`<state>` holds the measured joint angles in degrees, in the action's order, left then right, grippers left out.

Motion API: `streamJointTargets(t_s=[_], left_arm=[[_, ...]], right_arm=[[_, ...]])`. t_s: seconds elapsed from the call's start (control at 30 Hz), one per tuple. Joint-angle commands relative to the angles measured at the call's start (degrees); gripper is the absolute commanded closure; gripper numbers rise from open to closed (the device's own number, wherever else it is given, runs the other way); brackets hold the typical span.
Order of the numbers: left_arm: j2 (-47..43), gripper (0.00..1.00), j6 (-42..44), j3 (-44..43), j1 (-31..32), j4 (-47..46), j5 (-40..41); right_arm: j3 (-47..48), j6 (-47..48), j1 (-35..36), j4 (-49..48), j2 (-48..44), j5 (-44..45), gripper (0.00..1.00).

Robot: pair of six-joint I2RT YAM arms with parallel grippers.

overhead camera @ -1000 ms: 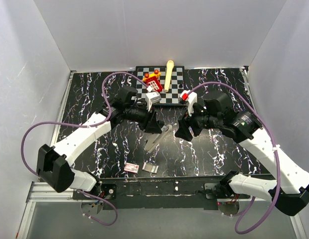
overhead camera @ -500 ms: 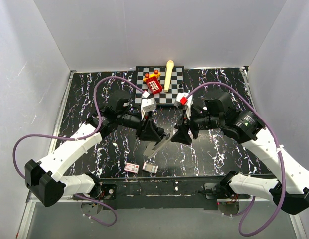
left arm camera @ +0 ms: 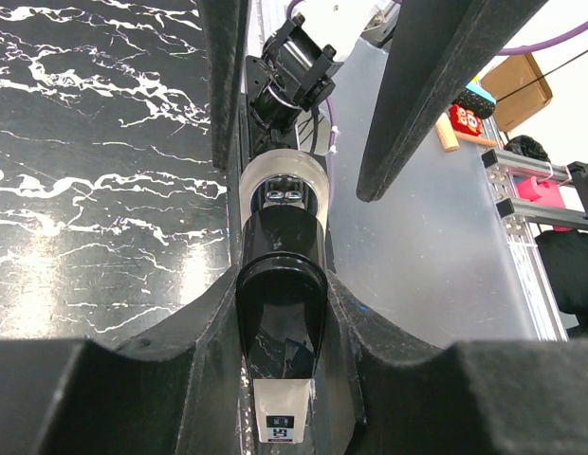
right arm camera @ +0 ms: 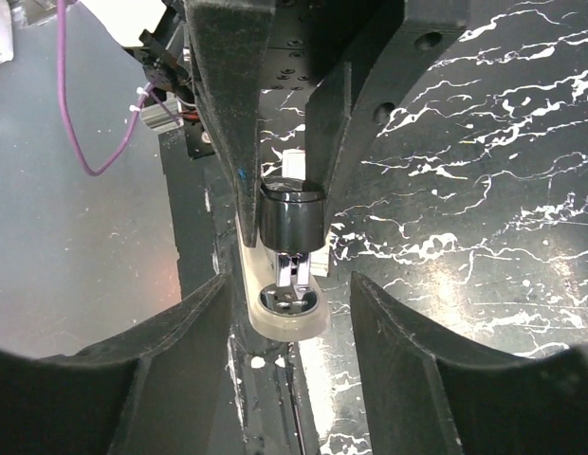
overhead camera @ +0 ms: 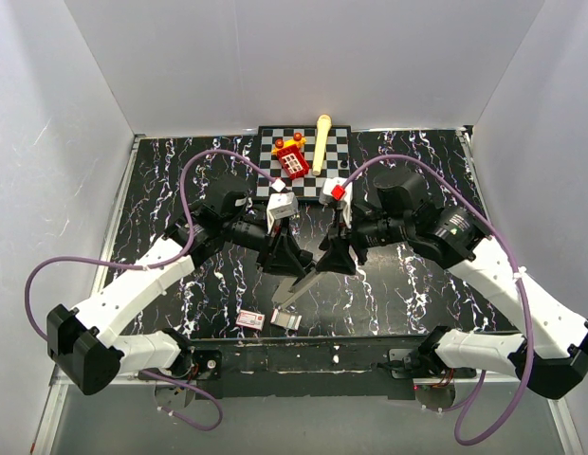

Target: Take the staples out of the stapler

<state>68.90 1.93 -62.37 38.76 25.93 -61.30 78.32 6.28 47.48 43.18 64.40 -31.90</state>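
Observation:
The stapler [overhead camera: 296, 286] has a glossy black top and a pale see-through base. It points toward the table's near edge between my two grippers. My left gripper [overhead camera: 284, 258] is shut on its rear half; in the left wrist view [left arm camera: 283, 327] the black top [left arm camera: 280, 294] sits clamped between my fingers [left arm camera: 180, 351]. My right gripper [overhead camera: 333, 258] is open, and in the right wrist view [right arm camera: 289, 308] its jaws stand wide on either side of the stapler's front end [right arm camera: 291, 248] without touching it. A small silvery strip, the staples [overhead camera: 287, 320], lies on the table near the front edge.
A small red-and-white box [overhead camera: 250, 319] lies beside the staples. A checkerboard [overhead camera: 332, 175] at the back carries a red toy [overhead camera: 292, 159] and a pale rounded stick [overhead camera: 321, 142]. The table's front edge [overhead camera: 303, 339] is close below the stapler.
Both grippers have come together over the middle of the table. My left gripper has closed on the stapler, and my right gripper has moved left to straddle its front end.

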Motion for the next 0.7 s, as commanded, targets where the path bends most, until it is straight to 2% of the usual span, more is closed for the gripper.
streamJointTargets(t_s=[0.0,0.43,0.5,0.67], left_arm=[[-2.9,1.0,0.09,-0.82,0.26,-2.2,-2.77],[-4.74,1.0,-0.7,-0.39,0.26,-3.78,-3.04],[-5.18,1.0,-1.05,-0.12,0.26,-4.13,-2.86],[-5.8,1.0,-1.41,0.14,0.35,-4.84,-2.86]], right_arm=[[2.45,0.31,1.21,-2.66,0.64,-1.85,0.42],[1.74,-0.22,3.23,-3.36,2.04,-2.46,0.51],[1.57,-0.31,3.4,-3.54,2.13,-2.9,0.55],[0.69,-0.83,3.67,-4.42,2.31,-4.22,0.57]])
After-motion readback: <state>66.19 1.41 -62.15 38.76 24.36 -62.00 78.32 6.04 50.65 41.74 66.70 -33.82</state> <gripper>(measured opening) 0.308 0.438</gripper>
